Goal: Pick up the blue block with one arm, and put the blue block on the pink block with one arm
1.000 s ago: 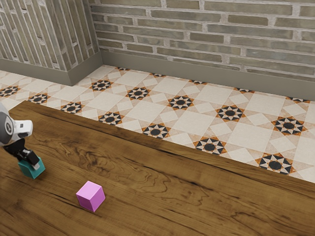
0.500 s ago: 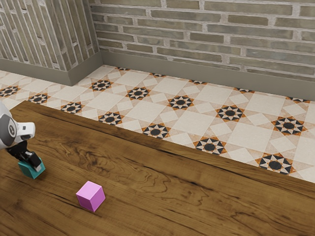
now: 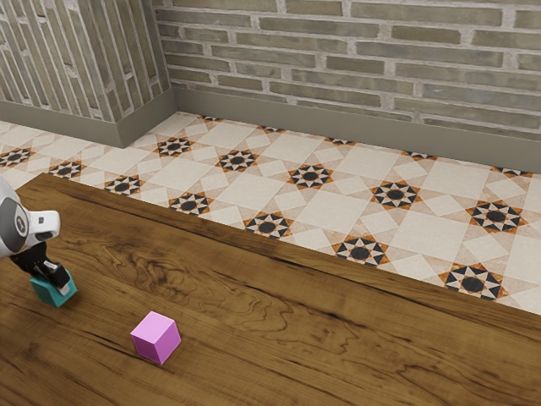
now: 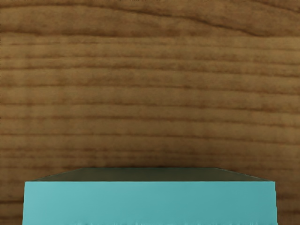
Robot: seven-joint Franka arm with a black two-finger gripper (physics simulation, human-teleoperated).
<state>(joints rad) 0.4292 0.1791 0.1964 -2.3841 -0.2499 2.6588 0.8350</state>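
Gripper [image 3: 51, 278] lower on blue block [image 3: 57, 295]; pink block [image 3: 155, 337] apart.

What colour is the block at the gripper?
Teal, a greenish blue; the block shows best in the wrist view.

White rounded arm [image 3: 15, 228] with a black gripper [image 3: 51, 279].

Wide open table [image 3: 355, 338], little in the way
The table is bare wood across the middle and right of the frame. The pink block [image 3: 155, 337] stands at lower left, with open wood between it and the blue block [image 3: 56, 293] at the left edge.
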